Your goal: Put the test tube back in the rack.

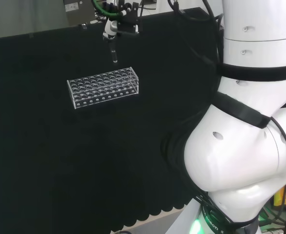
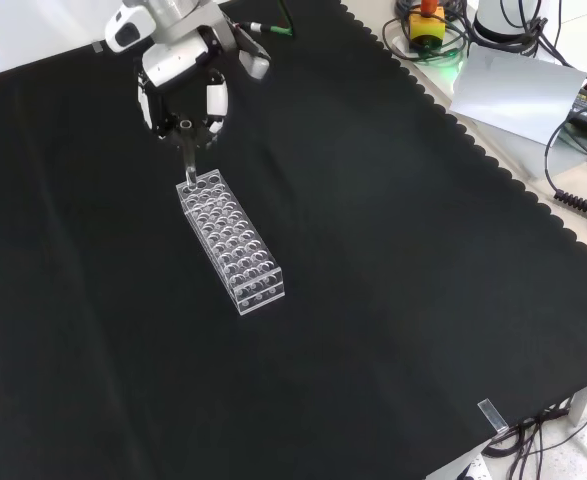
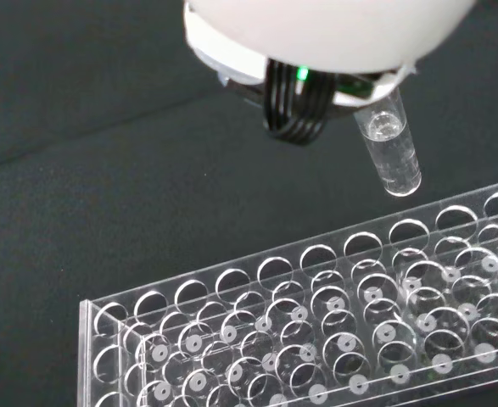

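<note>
A clear plastic rack [image 1: 103, 86] with rows of round holes lies on the black cloth; it also shows in the front view as the rack [image 2: 235, 243] and up close as the rack [image 3: 333, 322]. The hand [image 2: 185, 85] hangs over the rack's far end in the front view, fingers curled round a clear test tube [image 2: 189, 160]. The test tube [image 1: 114, 52] hangs upright from the hand [image 1: 114, 22], its rounded tip just above the rack's edge. Close up, the test tube [image 3: 390, 153] has its tip a little above the holes, apart from them.
The black cloth's scalloped edge [image 2: 493, 160] runs along the right of the front view, with cables and a grey sheet [image 2: 518, 95] beyond it. The arm's white links [image 1: 250, 122] stand at the right of the head view. A small clear piece [image 2: 492, 413] lies near the front corner.
</note>
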Controlling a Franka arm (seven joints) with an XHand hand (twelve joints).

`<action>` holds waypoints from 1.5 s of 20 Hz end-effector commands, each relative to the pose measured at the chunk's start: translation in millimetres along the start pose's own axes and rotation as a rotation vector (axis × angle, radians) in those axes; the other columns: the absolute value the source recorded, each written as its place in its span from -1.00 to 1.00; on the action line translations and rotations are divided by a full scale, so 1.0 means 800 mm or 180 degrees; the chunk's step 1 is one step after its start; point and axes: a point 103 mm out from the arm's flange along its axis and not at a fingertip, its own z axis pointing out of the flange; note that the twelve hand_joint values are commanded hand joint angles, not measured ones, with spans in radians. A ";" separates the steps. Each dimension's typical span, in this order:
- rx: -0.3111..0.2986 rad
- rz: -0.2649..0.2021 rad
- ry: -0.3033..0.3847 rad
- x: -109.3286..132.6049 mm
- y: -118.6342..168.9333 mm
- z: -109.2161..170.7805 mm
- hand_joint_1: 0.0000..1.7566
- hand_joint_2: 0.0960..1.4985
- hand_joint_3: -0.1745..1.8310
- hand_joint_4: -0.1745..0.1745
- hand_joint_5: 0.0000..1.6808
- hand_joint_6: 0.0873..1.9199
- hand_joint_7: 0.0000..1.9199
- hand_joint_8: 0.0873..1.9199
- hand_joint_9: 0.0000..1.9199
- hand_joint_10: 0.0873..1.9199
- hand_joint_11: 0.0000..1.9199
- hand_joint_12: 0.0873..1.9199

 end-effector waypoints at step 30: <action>0.0302 0.0081 0.0165 -0.005 0.030 0.063 0.63 -0.33 -0.05 -1.00 0.49 -0.32 0.38 -0.18 0.34 -0.46 -0.02 0.17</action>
